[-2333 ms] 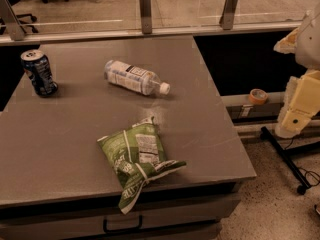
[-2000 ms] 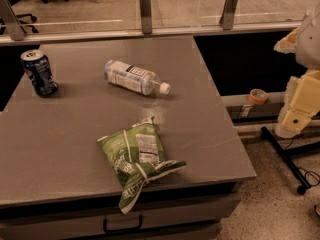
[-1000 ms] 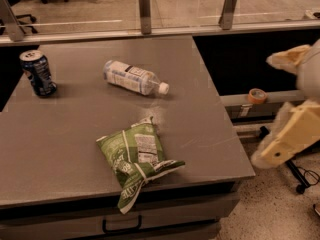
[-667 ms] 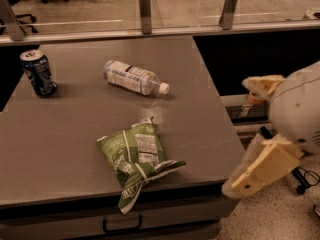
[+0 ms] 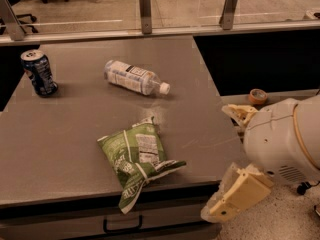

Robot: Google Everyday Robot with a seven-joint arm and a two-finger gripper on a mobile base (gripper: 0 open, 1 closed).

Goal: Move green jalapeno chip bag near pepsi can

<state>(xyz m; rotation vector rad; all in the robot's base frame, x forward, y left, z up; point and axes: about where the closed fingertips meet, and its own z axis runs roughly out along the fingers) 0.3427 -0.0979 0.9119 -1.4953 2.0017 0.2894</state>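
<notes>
The green jalapeno chip bag (image 5: 137, 159) lies crumpled at the table's front edge, its twisted end hanging over the edge. The pepsi can (image 5: 39, 73) stands upright at the far left of the table, well away from the bag. My gripper (image 5: 220, 161) is at the right, beside the table's front right corner, to the right of the bag and not touching it. Its two cream fingers (image 5: 235, 199) stand wide apart and hold nothing. The white arm body (image 5: 285, 139) is behind them.
A clear water bottle (image 5: 134, 77) with a white label lies on its side at the middle back of the grey table (image 5: 60, 129). A glass partition with metal posts (image 5: 145, 4) runs along the back. A roll of tape (image 5: 257, 96) sits on a ledge at the right.
My arm and gripper have come in from the far right, down and leftward to the table's front right corner. The bag, can and bottle have not moved.
</notes>
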